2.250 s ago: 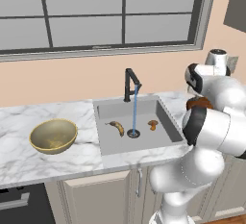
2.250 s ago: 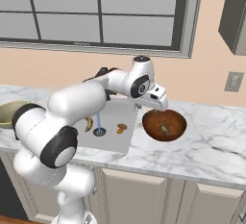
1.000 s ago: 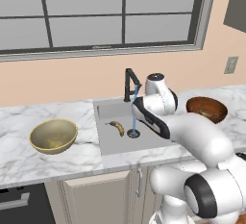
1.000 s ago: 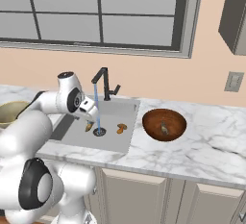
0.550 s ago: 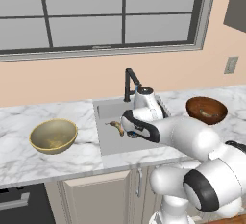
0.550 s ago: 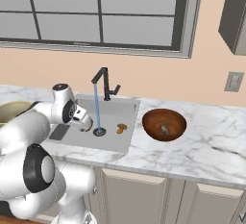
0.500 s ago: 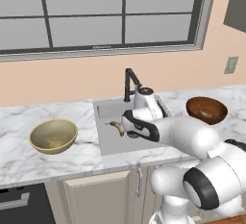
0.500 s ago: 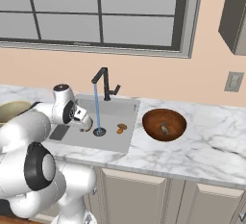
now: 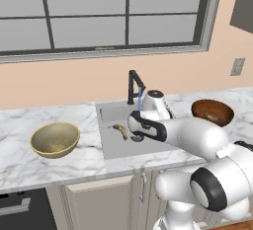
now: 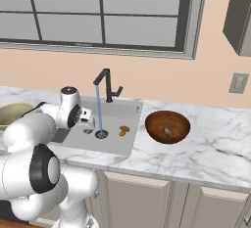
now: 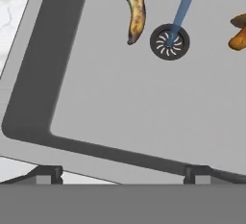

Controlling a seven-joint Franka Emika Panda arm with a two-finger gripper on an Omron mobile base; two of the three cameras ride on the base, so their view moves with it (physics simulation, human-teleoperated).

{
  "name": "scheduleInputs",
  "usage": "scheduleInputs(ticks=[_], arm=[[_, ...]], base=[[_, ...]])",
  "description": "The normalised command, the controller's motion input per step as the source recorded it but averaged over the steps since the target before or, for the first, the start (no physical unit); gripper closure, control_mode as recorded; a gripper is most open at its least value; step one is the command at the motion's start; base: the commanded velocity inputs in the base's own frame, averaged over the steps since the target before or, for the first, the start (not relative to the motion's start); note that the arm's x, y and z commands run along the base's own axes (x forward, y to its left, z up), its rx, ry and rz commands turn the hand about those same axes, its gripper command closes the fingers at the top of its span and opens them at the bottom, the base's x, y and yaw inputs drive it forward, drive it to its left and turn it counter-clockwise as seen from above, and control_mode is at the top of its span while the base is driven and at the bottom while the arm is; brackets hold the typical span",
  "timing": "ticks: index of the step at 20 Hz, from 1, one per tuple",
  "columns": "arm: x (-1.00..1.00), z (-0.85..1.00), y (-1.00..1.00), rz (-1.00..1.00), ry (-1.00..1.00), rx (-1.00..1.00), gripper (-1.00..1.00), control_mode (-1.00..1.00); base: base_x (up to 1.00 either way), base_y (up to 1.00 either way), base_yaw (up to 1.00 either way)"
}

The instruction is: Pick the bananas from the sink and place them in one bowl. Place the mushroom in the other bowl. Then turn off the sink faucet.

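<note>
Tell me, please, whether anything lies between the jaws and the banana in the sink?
Nothing visible does. The open gripper looks across bare basin floor at the banana. The drain and water stream sit beside the banana, off the direct path.

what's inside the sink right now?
In the sink: one banana, the mushroom, and the faucet's water stream hitting the drain. The arm covers part of the basin in both base views.

Window (image 9: 123, 17), wall outlet (image 10: 238, 82), cabinets (image 10: 147, 197)
</note>
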Motion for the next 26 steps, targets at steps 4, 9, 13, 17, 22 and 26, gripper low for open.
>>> scheduleInputs(ticks=[4, 9, 13, 17, 22, 26], arm=[[0.09, 0.0, -0.09, 0.0, -0.12, 0.0, -1.0, -1.0], [0.07, -0.06, -0.06, 0.0, -0.01, 0.0, -1.0, -1.0], [0.3, -0.08, 0.0, 0.0, 0.0, 0.0, -1.0, -1.0], [0.42, -0.06, 0.0, 0.0, 0.0, 0.0, -1.0, -1.0], [0.32, -0.13, 0.0, 0.0, 0.0, 0.0, -1.0, -1.0], [0.17, -0.16, 0.0, 0.0, 0.0, 0.0, -1.0, -1.0]], base=[[0.0, 0.0, 0.0], [0.0, 0.0, 0.0], [0.0, 0.0, 0.0], [0.0, 0.0, 0.0], [0.0, 0.0, 0.0], [0.0, 0.0, 0.0]])
